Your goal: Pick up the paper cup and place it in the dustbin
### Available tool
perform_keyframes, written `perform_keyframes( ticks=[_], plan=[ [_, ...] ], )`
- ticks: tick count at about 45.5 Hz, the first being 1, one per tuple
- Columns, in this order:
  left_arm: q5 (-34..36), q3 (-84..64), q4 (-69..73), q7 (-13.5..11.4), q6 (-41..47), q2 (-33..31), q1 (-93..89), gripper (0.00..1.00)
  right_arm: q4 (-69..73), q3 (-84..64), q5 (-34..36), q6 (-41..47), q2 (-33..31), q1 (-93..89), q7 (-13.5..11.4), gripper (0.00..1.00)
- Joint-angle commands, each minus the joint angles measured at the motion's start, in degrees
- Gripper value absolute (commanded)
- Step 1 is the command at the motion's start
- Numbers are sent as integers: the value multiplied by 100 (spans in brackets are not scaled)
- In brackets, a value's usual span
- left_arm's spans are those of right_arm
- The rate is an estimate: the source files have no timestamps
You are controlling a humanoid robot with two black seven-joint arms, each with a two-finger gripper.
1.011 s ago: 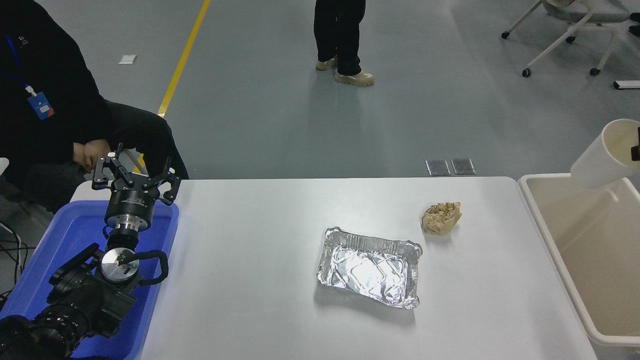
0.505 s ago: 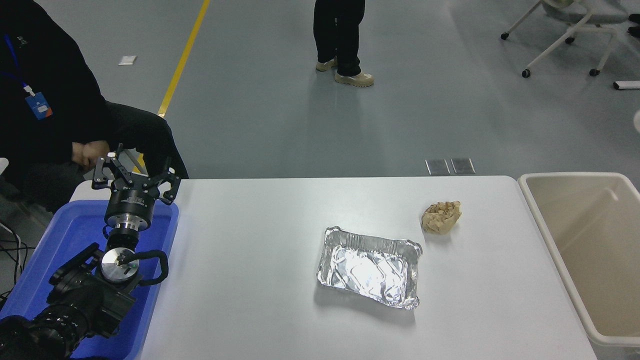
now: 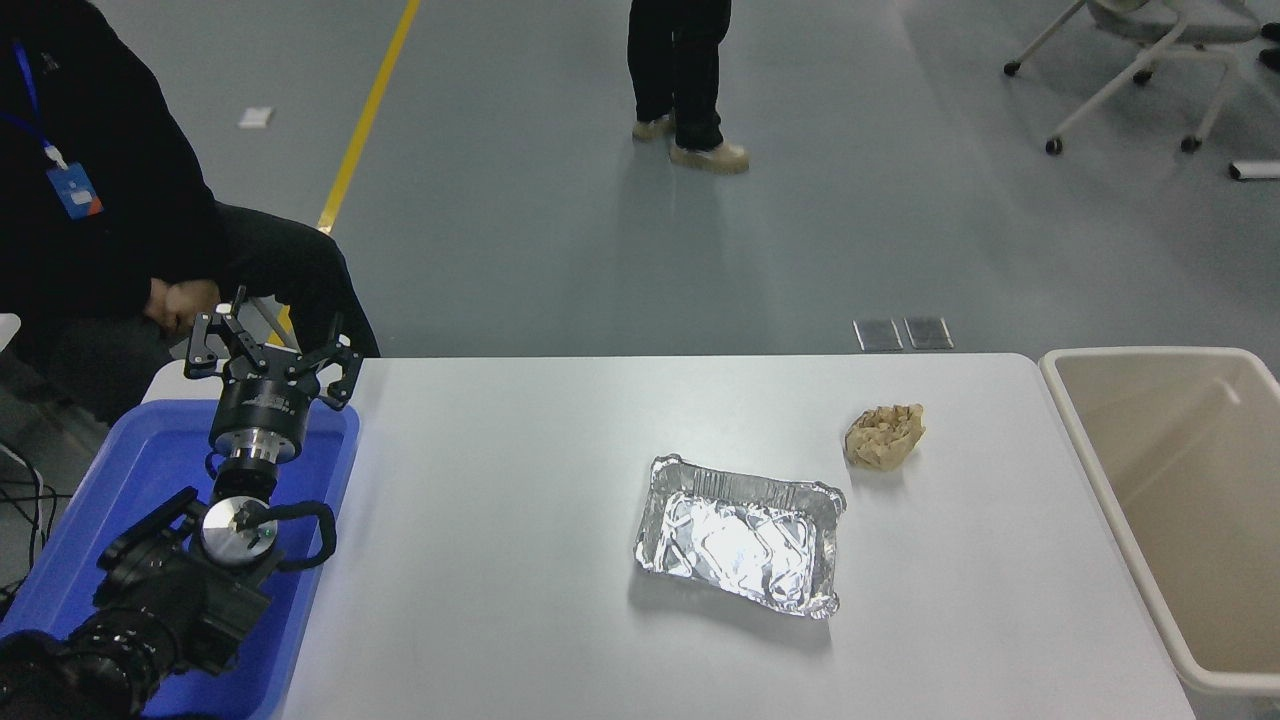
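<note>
The paper cup is out of view. The beige dustbin (image 3: 1098,470) stands off the table's right edge; the part of its inside that shows holds nothing I can see. My right gripper is out of view. My left gripper (image 3: 270,345) is parked at the lower left over the blue tray, its fingers spread open and empty.
A silver foil tray (image 3: 740,535) lies at the table's middle. A crumpled brown paper ball (image 3: 882,436) lies behind it to the right. A blue plastic tray (image 3: 140,470) sits at the left. A person sits at the far left; another stands on the floor beyond.
One second ago the white cup was held tilted over the dustbin at the right edge. It and the right gripper have left the view. The left arm has not moved.
</note>
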Motion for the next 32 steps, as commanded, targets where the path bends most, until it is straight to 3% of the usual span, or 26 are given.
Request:
perform_keyframes(
  ticks=[1,9,32],
  plan=[
    [1,0,0,-1,-1,0,0,99,-836,1432,277,-810,731,-1651,32,0],
    [1,0,8,-1,8,0,0,99,-1328,1872,698,-1022,1241,-2434,32,0],
    [1,0,0,-1,8,0,0,99,-1926,1890,857,-1022,2392,-3076,32,0]
  ],
)
